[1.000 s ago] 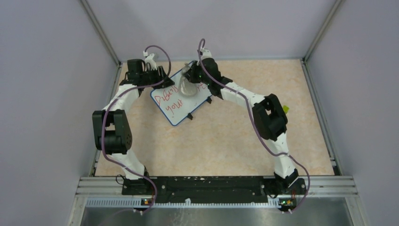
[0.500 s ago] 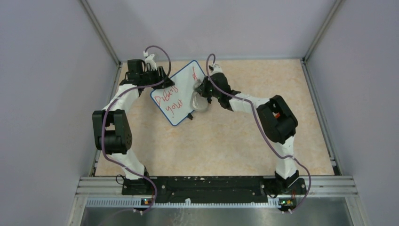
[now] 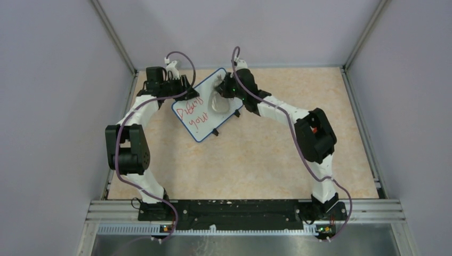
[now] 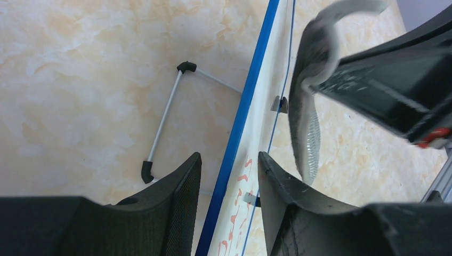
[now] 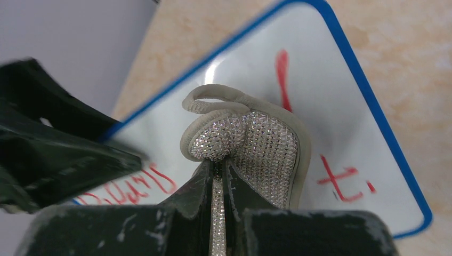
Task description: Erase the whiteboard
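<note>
The whiteboard [image 3: 205, 125] sits at the far left-centre of the table [image 3: 266, 160], propped at a tilt on a thin wire stand [image 4: 165, 122]. The left gripper [image 4: 229, 156] has its jaws about half apart and straddles the board's blue rim at the left edge, one of its fingers [image 4: 181, 197] behind the board and the other on the face; it looks like a steadying hold on the board. The right gripper [image 5: 218, 165] is closed tight, pinching the grey pad [image 5: 261, 144] by a fold at its near edge, with the pad's studded side facing the wrist camera and its other side set against the upper middle of the board. Wiping is under way and looks roughly half done: the patch around the pad is blank, but red words [image 3: 193, 114] remain across the near-left part, and a few red strokes [image 5: 338, 178] show toward the right edge. The next move calls for drawing the pad down and left over those words with even pressure, then passing over the strokes on the right. The left hold must be firm enough that the tilted board neither slides nor tips, and since the words lie close to the left fingers, the pad's path needs care there
</note>
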